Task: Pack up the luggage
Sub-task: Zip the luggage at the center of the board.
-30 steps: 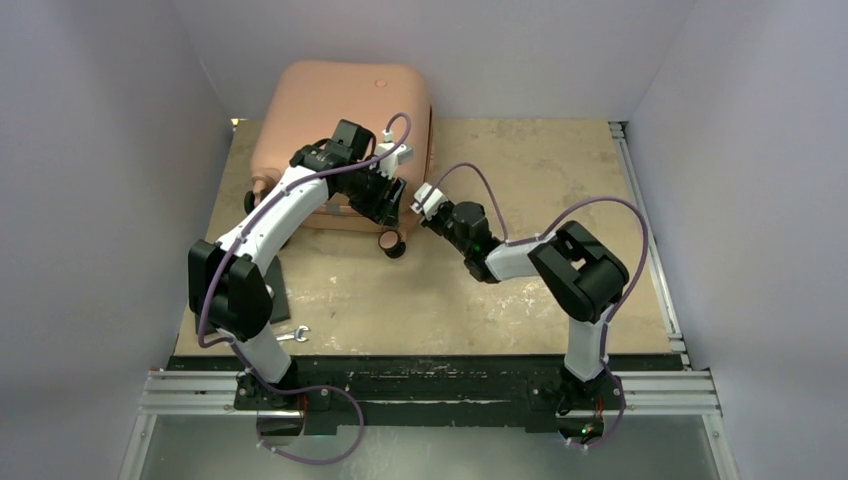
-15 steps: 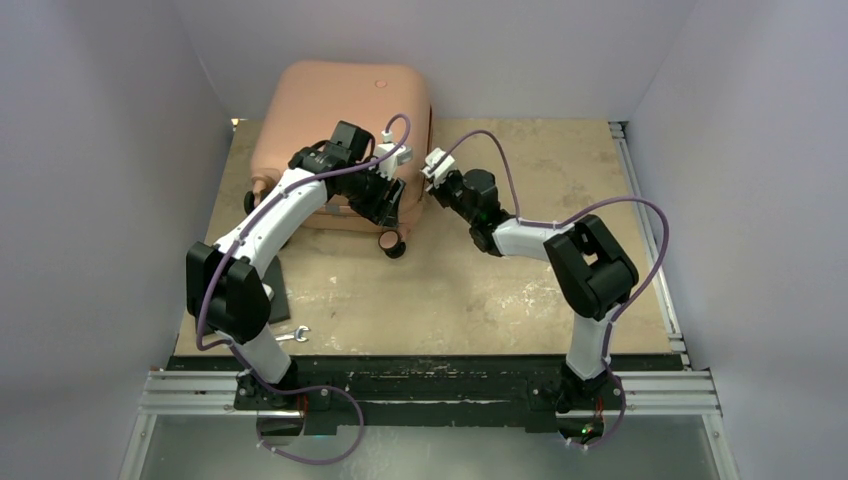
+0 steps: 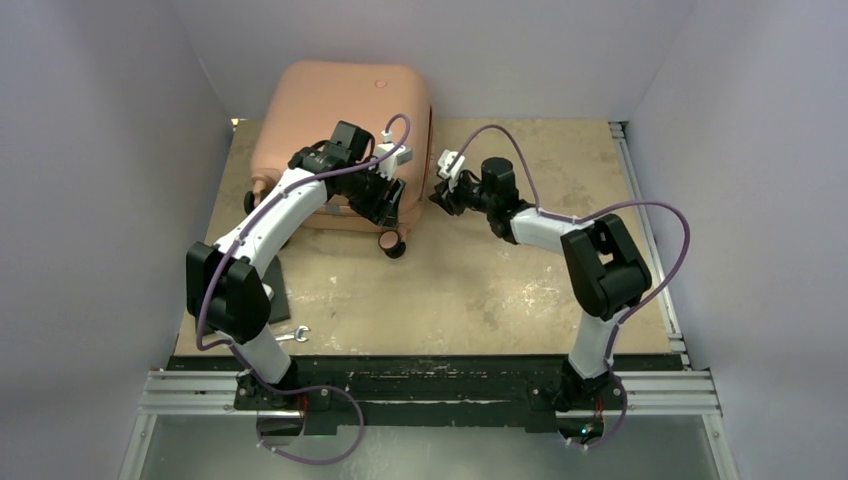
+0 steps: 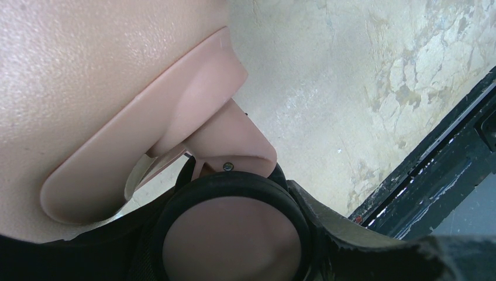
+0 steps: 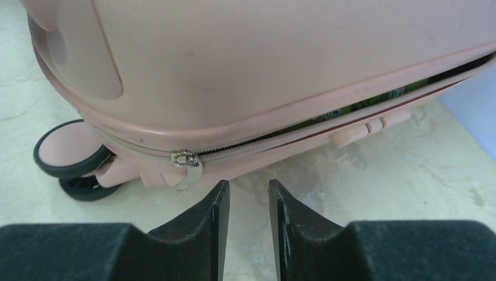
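Note:
The salmon-pink luggage (image 3: 340,110) lies at the back left of the table, lid down. In the right wrist view its zip (image 5: 187,159) is closed at the left and gapes at the right, with something green inside (image 5: 403,92). My left gripper (image 3: 385,208) is at the luggage's near right corner, and a pink-and-black wheel (image 4: 231,234) sits between its fingers (image 4: 357,234). My right gripper (image 3: 440,198) is beside the luggage's right side. In its wrist view it (image 5: 248,196) is empty, narrowly open, just short of the silver zip pull (image 5: 188,171).
A flat black pad (image 3: 278,290) and a small metal tool (image 3: 295,335) lie near the left arm's base. A wheel (image 3: 392,243) sticks out at the luggage's near corner. Grey walls close in the table on three sides; a metal rail (image 3: 650,250) runs along the right edge.
My right arm has swung back and to the right, but its gripper has stayed beside the luggage's right side. My left arm has not moved.

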Controlling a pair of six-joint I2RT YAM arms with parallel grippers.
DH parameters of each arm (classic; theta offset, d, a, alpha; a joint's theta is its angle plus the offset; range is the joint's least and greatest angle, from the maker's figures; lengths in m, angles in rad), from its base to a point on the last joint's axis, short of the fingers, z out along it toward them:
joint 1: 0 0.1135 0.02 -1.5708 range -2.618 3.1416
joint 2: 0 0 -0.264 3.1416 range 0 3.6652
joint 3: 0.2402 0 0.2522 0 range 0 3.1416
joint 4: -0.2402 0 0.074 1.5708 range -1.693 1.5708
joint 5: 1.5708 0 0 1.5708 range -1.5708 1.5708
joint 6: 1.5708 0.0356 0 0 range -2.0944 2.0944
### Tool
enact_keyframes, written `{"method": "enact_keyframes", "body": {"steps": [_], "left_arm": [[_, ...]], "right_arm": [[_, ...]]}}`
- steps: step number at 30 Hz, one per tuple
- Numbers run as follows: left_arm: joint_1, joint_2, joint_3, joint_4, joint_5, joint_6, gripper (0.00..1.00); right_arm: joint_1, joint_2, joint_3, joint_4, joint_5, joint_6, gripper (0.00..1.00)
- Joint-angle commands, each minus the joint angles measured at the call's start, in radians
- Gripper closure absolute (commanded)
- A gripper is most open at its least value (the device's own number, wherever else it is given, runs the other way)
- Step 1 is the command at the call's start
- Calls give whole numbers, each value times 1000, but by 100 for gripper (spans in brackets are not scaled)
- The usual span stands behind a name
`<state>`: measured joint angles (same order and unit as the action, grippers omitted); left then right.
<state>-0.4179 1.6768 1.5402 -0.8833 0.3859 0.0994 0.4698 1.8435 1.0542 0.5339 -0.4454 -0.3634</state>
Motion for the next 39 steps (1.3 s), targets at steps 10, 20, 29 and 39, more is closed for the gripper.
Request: {"method": "enact_keyframes", "body": {"steps": [10, 20, 29, 39], "left_arm": [[2, -92, 24, 35, 103, 7, 100], [2, -103, 21, 38, 100, 8, 100], [2, -103, 21, 41, 103, 6, 100], [2, -109, 9, 51, 91, 5, 100]], "right_arm": [[-65, 202, 403, -542, -560, -87, 57], [-92, 236, 447, -675, -635, -147, 51], [-125, 258, 439, -738, -723, -241, 48], [-91, 109, 202, -305, -577, -44, 44]]}}
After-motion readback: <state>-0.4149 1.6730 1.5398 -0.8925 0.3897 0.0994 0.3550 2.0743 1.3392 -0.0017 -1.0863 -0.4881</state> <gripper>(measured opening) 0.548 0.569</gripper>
